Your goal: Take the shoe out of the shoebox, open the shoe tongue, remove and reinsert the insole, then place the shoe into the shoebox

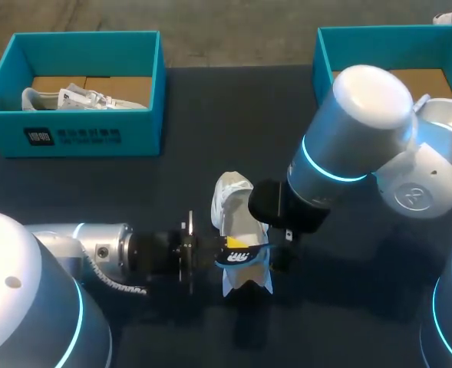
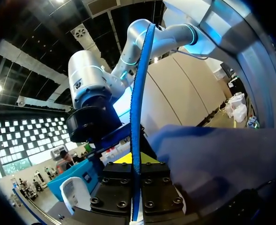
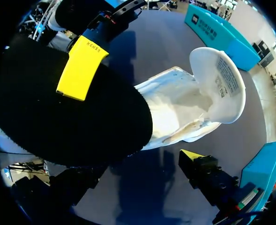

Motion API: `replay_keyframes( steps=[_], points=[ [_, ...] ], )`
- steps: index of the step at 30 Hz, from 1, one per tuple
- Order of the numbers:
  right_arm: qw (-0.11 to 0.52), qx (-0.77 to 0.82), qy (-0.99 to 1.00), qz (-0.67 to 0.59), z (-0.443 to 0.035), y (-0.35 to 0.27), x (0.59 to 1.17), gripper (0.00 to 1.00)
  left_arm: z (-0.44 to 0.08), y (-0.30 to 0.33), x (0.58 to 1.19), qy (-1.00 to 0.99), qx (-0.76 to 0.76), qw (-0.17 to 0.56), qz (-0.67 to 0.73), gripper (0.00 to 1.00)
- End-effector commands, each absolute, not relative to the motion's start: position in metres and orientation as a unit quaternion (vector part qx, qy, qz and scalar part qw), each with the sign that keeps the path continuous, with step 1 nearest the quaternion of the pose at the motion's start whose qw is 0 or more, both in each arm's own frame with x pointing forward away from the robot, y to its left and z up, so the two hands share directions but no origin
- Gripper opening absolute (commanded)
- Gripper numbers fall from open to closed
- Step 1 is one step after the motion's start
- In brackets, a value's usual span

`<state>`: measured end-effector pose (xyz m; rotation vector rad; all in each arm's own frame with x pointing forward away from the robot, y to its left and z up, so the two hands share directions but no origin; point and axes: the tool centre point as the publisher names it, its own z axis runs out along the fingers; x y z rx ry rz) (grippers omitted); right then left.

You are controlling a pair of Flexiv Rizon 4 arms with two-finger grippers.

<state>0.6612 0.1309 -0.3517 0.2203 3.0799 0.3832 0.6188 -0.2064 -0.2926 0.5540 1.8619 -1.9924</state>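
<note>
Left hand [image 1: 227,252] grasping insole [image 3: 72,126] | right hand [image 1: 276,244] grip unclear | shoe [image 3: 175,110] on table [image 1: 210,115] | shoebox [image 1: 95,138] holds second shoe [image 1: 72,98]

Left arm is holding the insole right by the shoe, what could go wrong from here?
The insole, pinched at one edge by the left gripper, could slip or twist out. It blocks much of the right wrist view of the shoe, so it might miss the opening and buckle. If nothing holds the shoe, a push could slide it across the table.
</note>
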Motion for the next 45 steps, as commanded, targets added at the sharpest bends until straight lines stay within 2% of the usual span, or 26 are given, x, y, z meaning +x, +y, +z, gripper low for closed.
replay_keyframes(
  steps=[1,45],
  points=[
    [0.016,0.072,0.990,0.123,-0.353,0.132,0.660,1.00,-0.296,-0.205,0.619,0.659,0.195,0.181,-0.703,0.00],
    [0.016,0.072,0.990,0.123,-0.353,0.132,0.660,1.00,-0.330,-0.200,0.645,0.701,0.208,0.201,-0.652,0.00]
  ],
)
